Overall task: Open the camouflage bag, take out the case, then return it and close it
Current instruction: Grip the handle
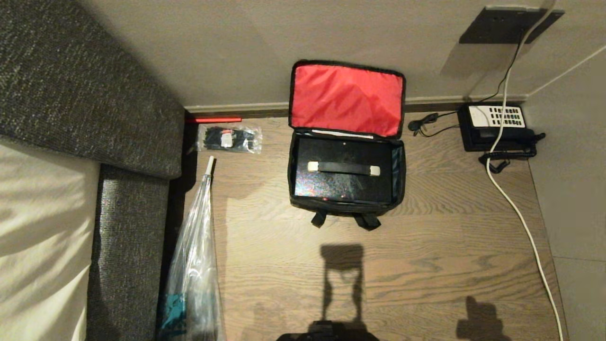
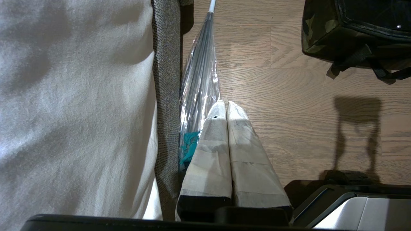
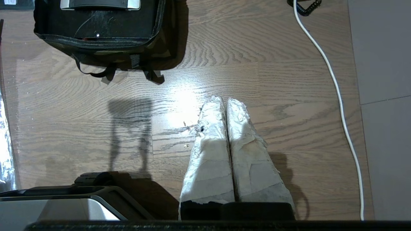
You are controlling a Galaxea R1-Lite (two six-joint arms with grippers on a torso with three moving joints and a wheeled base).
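Head view | camouflage bag (image 1: 303,201) open, case (image 1: 344,182) inside | telephone (image 1: 497,127), cable (image 1: 516,208) right | both fingers (image 2: 227,107) (image 3: 225,104) clenched, empty

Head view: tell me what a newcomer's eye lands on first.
The red lid lining of the open bag, propped against the wall in the middle of the wooden floor. Inside lies the black case, its handle with pale ends facing up. A telephone sits in the right corner, and a clear umbrella lies along the grey sofa on the left.
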